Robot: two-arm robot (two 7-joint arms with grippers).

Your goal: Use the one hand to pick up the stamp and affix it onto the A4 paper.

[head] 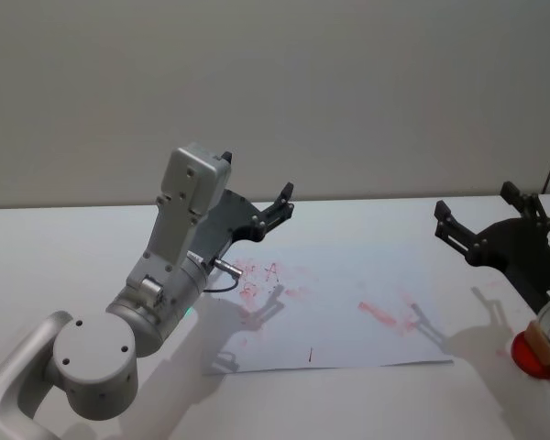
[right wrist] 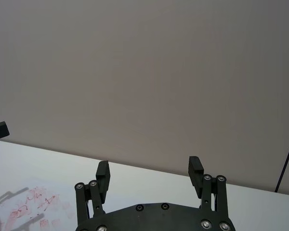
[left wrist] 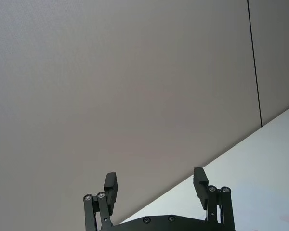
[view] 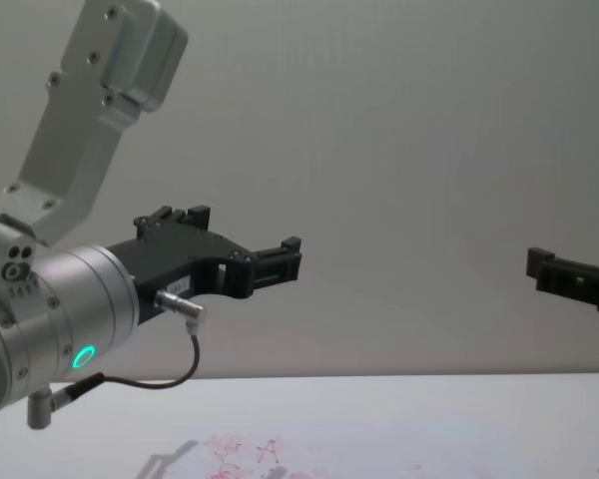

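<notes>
Grey wall [head: 275, 82] behind, white bench [head: 73, 247] in front, both plain. Item, grippers: two. The right gripper [right wrist: 149, 169], slim and black, hangs over the bench's right side, above and beyond the paper's right edge. Its jaws are wide apart with nothing between them, which suits a hand that has yet to take the stamp. The left gripper [left wrist: 155, 179], on the silver wrist with a green light, is raised over the paper's left part. Its jaws are also wide and empty, and it appears parked rather than at work. Item, A4 paper [head: 348, 312]: one sheet, flat at the middle of the bench, within reach of either arm. Item, red marks [head: 271, 271]: one cluster at the sheet's left with a letter A among them, one smear right of centre, and one short stroke near the front edge; the exact number of prints cannot be told. Item, stamp [head: 541, 337]: one small tan block, resting on top of the red pad at the right front of the bench, near the sheet's right front corner but off it. It lies below the right arm's wrist, probably left there to take ink. Item, red pad [head: 530, 357]: one, round, partly cut by the edge of the head view. Judged status: pick-up not yet begun.
</notes>
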